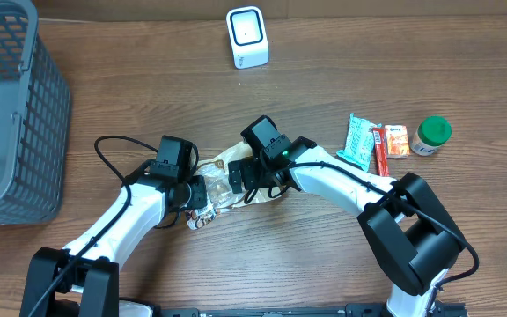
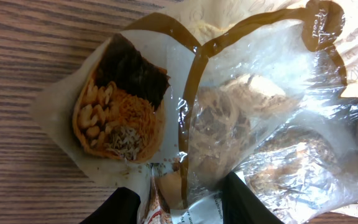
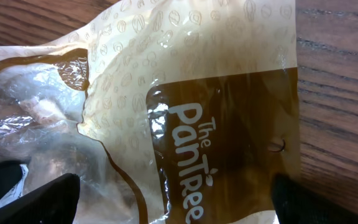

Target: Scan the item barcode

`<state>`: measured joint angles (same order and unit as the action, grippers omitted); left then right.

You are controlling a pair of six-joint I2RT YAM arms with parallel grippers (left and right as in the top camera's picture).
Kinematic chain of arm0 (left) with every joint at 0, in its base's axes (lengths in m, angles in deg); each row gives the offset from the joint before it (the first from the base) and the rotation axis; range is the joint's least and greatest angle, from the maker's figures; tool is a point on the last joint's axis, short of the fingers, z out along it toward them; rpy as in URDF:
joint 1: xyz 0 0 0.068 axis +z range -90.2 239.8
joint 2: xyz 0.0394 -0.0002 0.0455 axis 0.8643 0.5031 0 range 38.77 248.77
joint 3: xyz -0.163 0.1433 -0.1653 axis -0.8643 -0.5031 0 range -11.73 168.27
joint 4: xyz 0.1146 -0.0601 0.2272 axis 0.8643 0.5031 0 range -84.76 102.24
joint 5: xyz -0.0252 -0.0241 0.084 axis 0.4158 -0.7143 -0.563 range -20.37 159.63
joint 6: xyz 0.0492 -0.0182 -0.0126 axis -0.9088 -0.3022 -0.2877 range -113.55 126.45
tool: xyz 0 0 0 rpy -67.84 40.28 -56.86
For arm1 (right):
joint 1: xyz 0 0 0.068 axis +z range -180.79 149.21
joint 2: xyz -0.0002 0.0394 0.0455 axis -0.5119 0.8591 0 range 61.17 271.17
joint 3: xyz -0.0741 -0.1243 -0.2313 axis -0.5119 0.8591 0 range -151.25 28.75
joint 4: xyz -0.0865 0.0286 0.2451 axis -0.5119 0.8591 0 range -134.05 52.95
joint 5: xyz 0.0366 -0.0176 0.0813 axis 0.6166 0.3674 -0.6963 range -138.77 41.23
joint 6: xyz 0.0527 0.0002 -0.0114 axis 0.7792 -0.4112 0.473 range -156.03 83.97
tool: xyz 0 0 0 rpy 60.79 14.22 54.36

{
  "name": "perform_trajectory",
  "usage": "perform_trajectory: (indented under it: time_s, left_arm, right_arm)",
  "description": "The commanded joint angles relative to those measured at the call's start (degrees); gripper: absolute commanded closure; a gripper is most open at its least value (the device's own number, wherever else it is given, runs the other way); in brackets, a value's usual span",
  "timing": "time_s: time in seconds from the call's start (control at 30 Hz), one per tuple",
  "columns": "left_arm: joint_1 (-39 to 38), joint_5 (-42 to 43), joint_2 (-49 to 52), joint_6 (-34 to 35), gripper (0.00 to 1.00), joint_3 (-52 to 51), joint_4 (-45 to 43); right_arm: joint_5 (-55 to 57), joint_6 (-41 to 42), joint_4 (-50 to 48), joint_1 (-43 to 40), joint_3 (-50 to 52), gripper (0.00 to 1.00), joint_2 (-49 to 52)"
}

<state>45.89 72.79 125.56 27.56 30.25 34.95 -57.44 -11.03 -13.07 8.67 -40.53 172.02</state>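
Grey plastic mesh basket (image 1: 7, 114): bench's left edge. Left gripper (image 1: 198, 195): pinched onto the near-left end of the clear-and-brown plastic snack bag (image 1: 223, 176), which lies mid-bench (no barcode visible). Right gripper (image 1: 243, 174): jaws spread wide over the bag's printed end, holding nothing. White box-shaped barcode scanner (image 1: 247, 37): far edge. Step judged: securing the bag. Next: a firm lift, with the barcode turned toward the scanner.
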Motion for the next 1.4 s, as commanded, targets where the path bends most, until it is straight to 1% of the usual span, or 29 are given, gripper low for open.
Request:
perform_trajectory:
  time_s: [0.0,0.17,0.27,0.3,0.33,0.4,0.53,0.63,0.77,0.93,1.07,1.13,1.23,1.37]
  left_arm:
    - [-0.4,-3.2,1.0,0.8,0.68,-2.3,0.4]
    - [-0.4,-3.1,1.0,0.8,0.68,-2.3,0.2]
    - [-0.4,-3.1,1.0,0.8,0.68,-2.3,0.2]
    - [-0.4,-3.1,1.0,0.8,0.67,-2.3,0.2]
    - [-0.4,-3.1,1.0,0.8,0.67,-2.3,0.2]
    - [-0.4,-3.1,1.0,0.8,0.67,-2.3,0.2]
    - [-0.4,-3.1,1.0,0.8,0.67,-2.3,0.2]
    - [-0.4,-3.2,1.0,0.8,0.67,-2.3,0.2]
    - [-0.4,-3.2,1.0,0.8,0.67,-2.3,0.2]
    - [-0.4,-3.2,1.0,0.8,0.67,-2.3,0.2]
    - [-0.4,-3.2,1.0,0.8,0.67,-2.3,0.1]
    - [-0.4,-3.2,1.0,0.8,0.67,-2.3,0.1]
    - [-0.4,-3.2,1.0,0.8,0.67,-2.3,0.1]
    - [-0.4,-3.2,1.0,0.8,0.66,-2.3,0.0]
  right_arm:
    - [-2.5,2.1,0.6,0.3,0.8,0.0,3.0]
    - [-9.3,2.1,-0.5,0.3,0.8,0.01,5.7]
    - [-12.9,2.0,-0.9,0.3,0.8,0.11,5.9]
    - [-14.4,2.0,-1.2,0.3,0.8,0.15,5.9]
    - [-16.1,2.0,-1.6,0.3,0.8,0.18,5.9]
    - [-19.5,2.0,-2.9,0.3,0.8,0.2,5.9]
    - [-26.4,1.6,-6.5,0.3,0.8,0.34,5.9]
    - [-29.0,1.6,-8.6,0.3,0.8,0.48,5.9]
    - [-31.5,1.6,-10.6,0.3,0.8,0.57,5.9]
    - [-39.6,2.1,-13.8,0.1,0.8,0.57,5.9]
    - [-42.2,2.8,-15.1,0.1,0.8,0.57,5.9]
    - [-42.2,4.0,-15.3,0.0,0.8,0.51,5.9]
    - [-39.3,5.3,-15.3,0.0,0.8,0.43,5.9]
    - [-31.1,9.0,-14.1,0.0,0.8,0.42,6.0]
